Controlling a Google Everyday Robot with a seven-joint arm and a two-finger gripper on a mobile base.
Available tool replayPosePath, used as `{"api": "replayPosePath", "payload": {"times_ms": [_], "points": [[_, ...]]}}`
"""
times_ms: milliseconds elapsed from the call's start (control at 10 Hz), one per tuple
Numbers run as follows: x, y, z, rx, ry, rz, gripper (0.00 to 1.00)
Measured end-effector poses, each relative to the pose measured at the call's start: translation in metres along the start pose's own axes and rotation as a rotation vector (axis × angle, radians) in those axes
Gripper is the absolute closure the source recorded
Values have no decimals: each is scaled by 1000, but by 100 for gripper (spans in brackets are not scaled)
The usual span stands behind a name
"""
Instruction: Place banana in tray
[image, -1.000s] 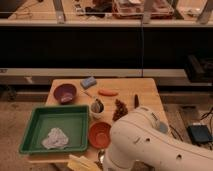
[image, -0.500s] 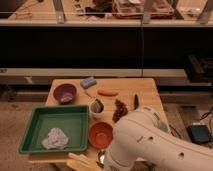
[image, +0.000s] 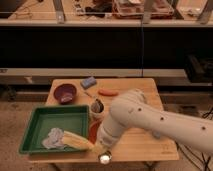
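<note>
1. Single camera view looks down on a wooden worktop (image: 140, 142) with a dark shelving unit behind it
2. The white arm (image: 150, 120) enters from the lower right and bends down toward the front edge of the worktop
3. The gripper (image: 97, 146) is raised above the front, just at the right-hand rim of the tray; most of it is hidden under the arm's wrist
4. Jaws are closed on the banana, gripping its right end; the exact contact is partly covered by the wrist
5. The banana (image: 76, 139) is pale yellow and lies nearly level, its free end pointing left over the tray's front right corner; whether it touches the tray floor cannot be told
6. The tray (image: 37, 125) is green and rectangular with a flared rim and occupies the front left of the worktop
7. Inside the tray, near its front edge, lies a crumpled pale grey cloth (image: 53, 138), just beside and partly under the banana's left end
8. A purple bowl (image: 65, 92) stands behind the tray, toward the back left of the worktop
9. A blue sponge (image: 88, 82) lies at the back edge, right of the purple bowl
10. An orange carrot (image: 108, 92) lies right of the sponge, near the arm's elbow
11. A small pale cup (image: 97, 106) stands just beside the tray's back right corner
12. An orange bowl (image: 93, 131) is mostly hidden behind the wrist, only its left rim showing
</note>
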Motion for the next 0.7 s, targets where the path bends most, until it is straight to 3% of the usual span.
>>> {"api": "replayPosePath", "payload": {"times_ms": [200,400,500,700], "points": [[50,40,24,19,30,-14,94],[93,60,49,36,44,-25,93],[115,66,66,47,39,-25,86],[133,72,94,59,-3,-19,68]]}}
